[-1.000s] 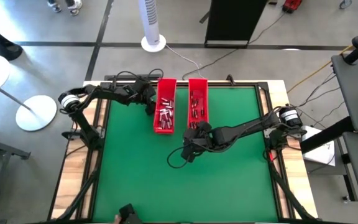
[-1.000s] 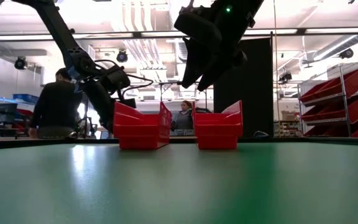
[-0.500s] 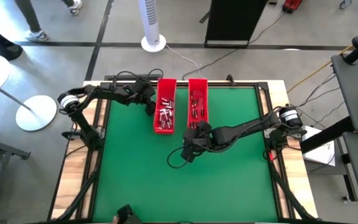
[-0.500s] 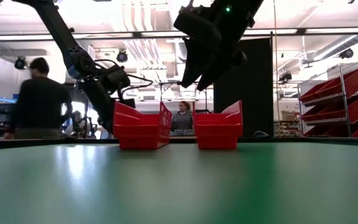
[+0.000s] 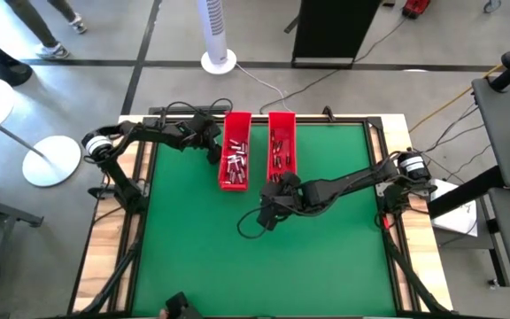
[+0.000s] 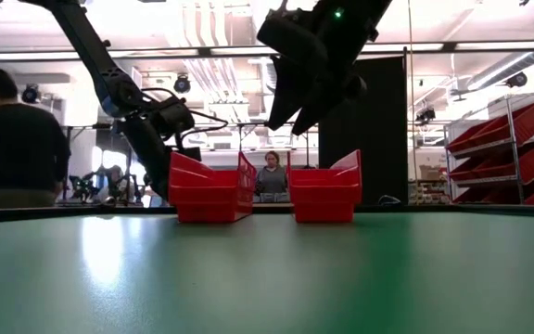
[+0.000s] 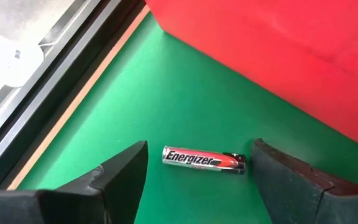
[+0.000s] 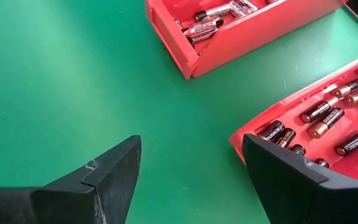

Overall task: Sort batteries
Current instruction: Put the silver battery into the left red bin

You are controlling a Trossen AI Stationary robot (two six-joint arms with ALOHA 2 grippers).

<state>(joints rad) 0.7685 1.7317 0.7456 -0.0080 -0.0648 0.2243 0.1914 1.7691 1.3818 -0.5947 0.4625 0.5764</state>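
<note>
Straddling a single battery [image 7: 204, 159] that lies flat on the green mat [image 5: 264, 266], the left gripper [image 7: 197, 171] has its two dark fingers spread wide, one on each side and neither touching it. The cell's silver, black and red jacket reads "Energizer". It sits just beside the outer wall of the left red tray [image 5: 235, 151], between that wall and the wooden table edge [image 7: 73, 106], a narrow strip of mat.

Over at the near end of the right red tray [image 5: 282, 142], the right gripper [image 8: 188, 165] hangs above bare mat with its fingers also wide apart and nothing between them. Copper-topped black cells [image 8: 328, 118] marked "Duracell" fill that smooth plastic tray; silvery cells [image 8: 210, 18] lie in the left one. Most of the mat toward the near side is open.
</note>
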